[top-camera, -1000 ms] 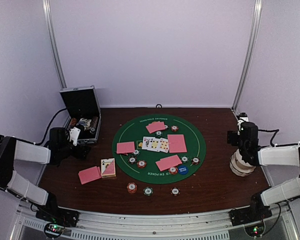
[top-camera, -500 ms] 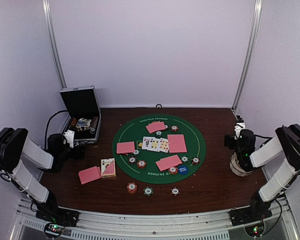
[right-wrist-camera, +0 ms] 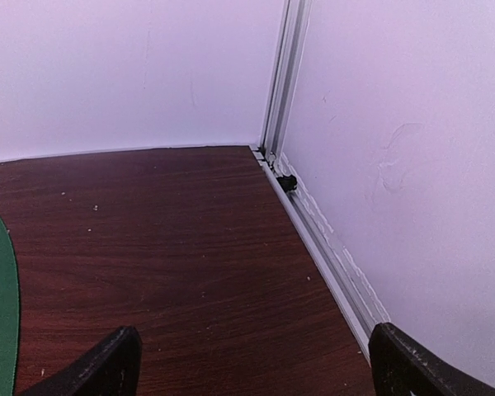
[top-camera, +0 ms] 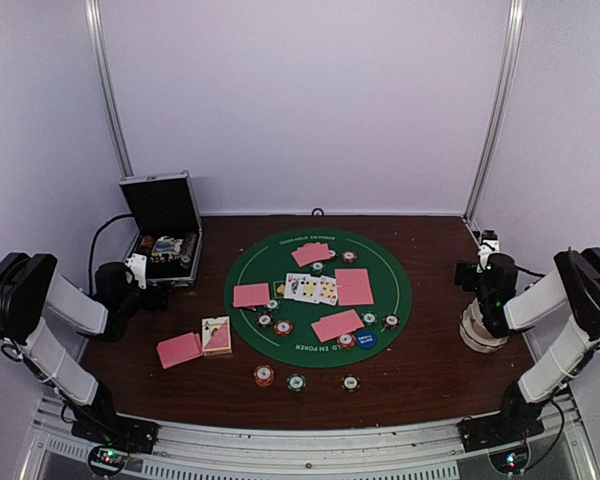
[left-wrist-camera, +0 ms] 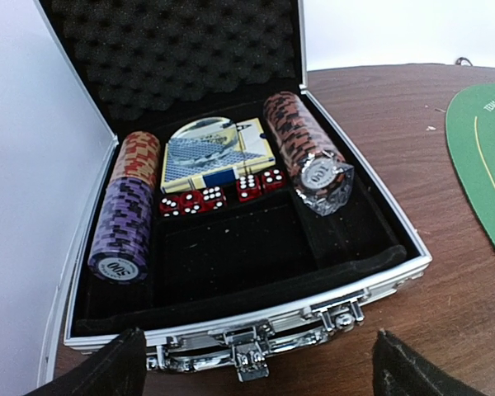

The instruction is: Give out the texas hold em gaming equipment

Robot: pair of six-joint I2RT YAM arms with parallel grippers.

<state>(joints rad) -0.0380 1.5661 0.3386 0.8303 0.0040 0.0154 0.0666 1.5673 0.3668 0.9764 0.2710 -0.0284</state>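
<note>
Several pink-backed playing cards (top-camera: 354,286) and a face-up row (top-camera: 311,288) lie on the round green mat (top-camera: 400,290) among striped poker chips (top-camera: 283,327) and a blue marker disc (top-camera: 365,339). A deck (top-camera: 216,335) and two pink cards (top-camera: 179,349) lie left of the mat. Three chips (top-camera: 296,381) sit in front of it. My left gripper (top-camera: 152,292) (left-wrist-camera: 260,367) stands open just before the latch of the open case (left-wrist-camera: 371,285). My right gripper (top-camera: 483,262) (right-wrist-camera: 260,363) is open over bare wood at the far right, holding nothing.
The silver-edged case (top-camera: 165,230) holds purple (left-wrist-camera: 120,235) and brown chip stacks (left-wrist-camera: 309,148), red dice (left-wrist-camera: 223,191) and a boxed deck (left-wrist-camera: 219,153). A pale round object (top-camera: 483,330) sits under the right arm. A metal rail (right-wrist-camera: 322,239) runs along the right wall.
Both arms have moved only a little, the left gripper easing away from the case and the right shifting slightly right. Cards and chips have not moved.
</note>
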